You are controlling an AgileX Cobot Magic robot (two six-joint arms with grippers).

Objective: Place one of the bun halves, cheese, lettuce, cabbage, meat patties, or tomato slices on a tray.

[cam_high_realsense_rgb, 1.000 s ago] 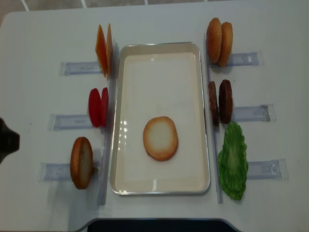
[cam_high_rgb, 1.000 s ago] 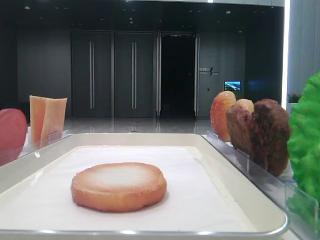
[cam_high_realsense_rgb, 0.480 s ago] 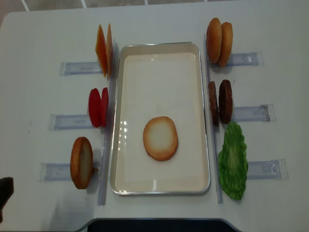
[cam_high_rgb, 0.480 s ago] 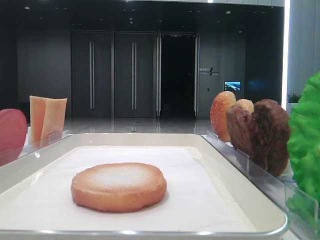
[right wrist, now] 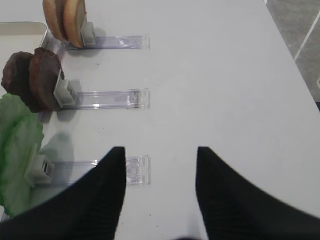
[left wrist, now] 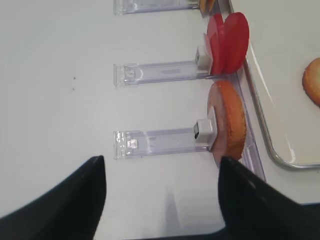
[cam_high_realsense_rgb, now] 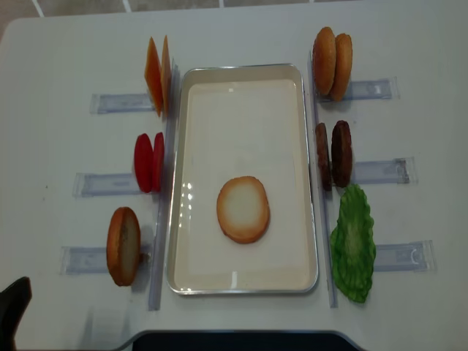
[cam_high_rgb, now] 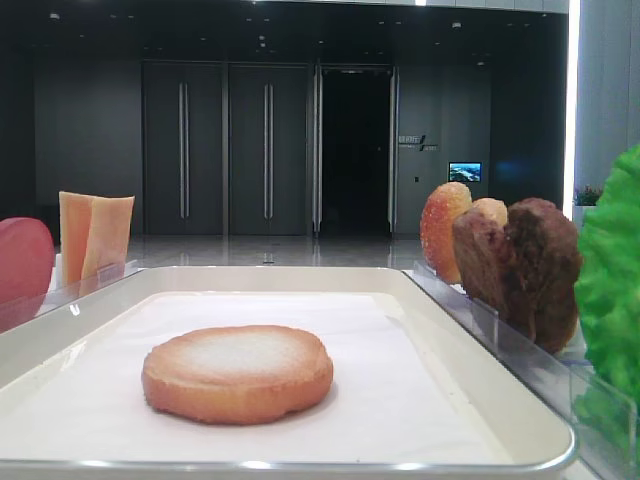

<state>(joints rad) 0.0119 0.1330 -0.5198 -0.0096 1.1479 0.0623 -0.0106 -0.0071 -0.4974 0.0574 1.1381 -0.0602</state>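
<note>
A flat bun half (cam_high_realsense_rgb: 243,209) with a pale toasted face lies on the paper-lined tray (cam_high_realsense_rgb: 179,183). Another bun half (left wrist: 231,122) stands upright in a clear holder left of the tray. Beyond it stand tomato slices (left wrist: 229,42) and cheese (cam_high_realsense_rgb: 157,75). Right of the tray are two buns (right wrist: 65,20), meat patties (right wrist: 32,80) and lettuce (right wrist: 17,145). Cabbage is out of view. My left gripper (left wrist: 161,159) hovers open and empty over bare table, near the upright bun's holder. My right gripper (right wrist: 160,149) is open and empty over the table right of the lettuce.
Clear plastic holder rails (cam_high_realsense_rgb: 384,170) stick out from both long sides of the tray. The table's near edge (cam_high_realsense_rgb: 234,335) runs just below the tray. A dark part of the left arm (cam_high_realsense_rgb: 13,307) shows at the bottom left corner.
The dark left arm part at the overhead view's left edge has moved down toward the near corner. The food and tray have not moved.
</note>
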